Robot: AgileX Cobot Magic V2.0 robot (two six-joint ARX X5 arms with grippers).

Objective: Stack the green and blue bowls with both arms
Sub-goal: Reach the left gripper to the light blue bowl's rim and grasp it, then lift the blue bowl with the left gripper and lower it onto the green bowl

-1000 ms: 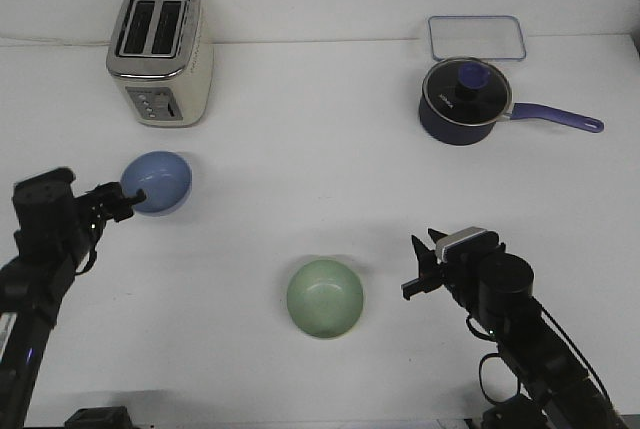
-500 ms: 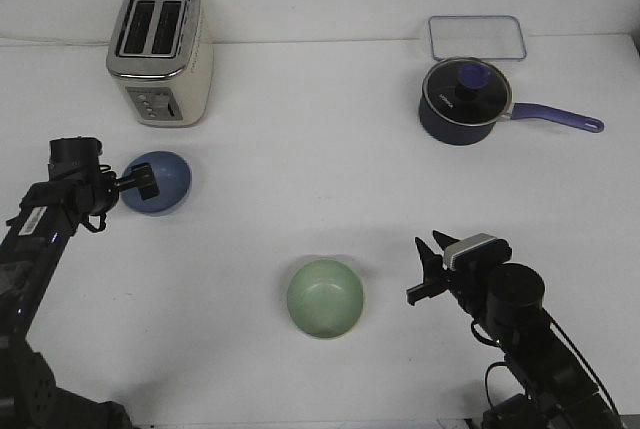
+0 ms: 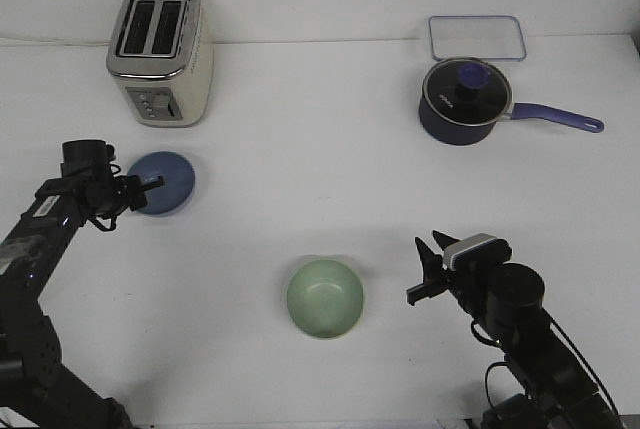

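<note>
The periwinkle blue bowl sits at the left of the table, in front of the toaster. My left gripper reaches in from the left, and its fingers close over the bowl's near-left rim. The pale mint green bowl stands upright at the front centre with nothing in it. My right gripper is open and empty. It hangs a short way to the right of the green bowl, pointing toward it, without touching.
A cream and silver toaster stands at the back left. A dark navy saucepan with a lid and a long handle is at the back right. A clear rectangular lid lies behind it.
My left arm has swung down and to the right. The blue bowl has shifted slightly right. My right gripper has barely moved.
</note>
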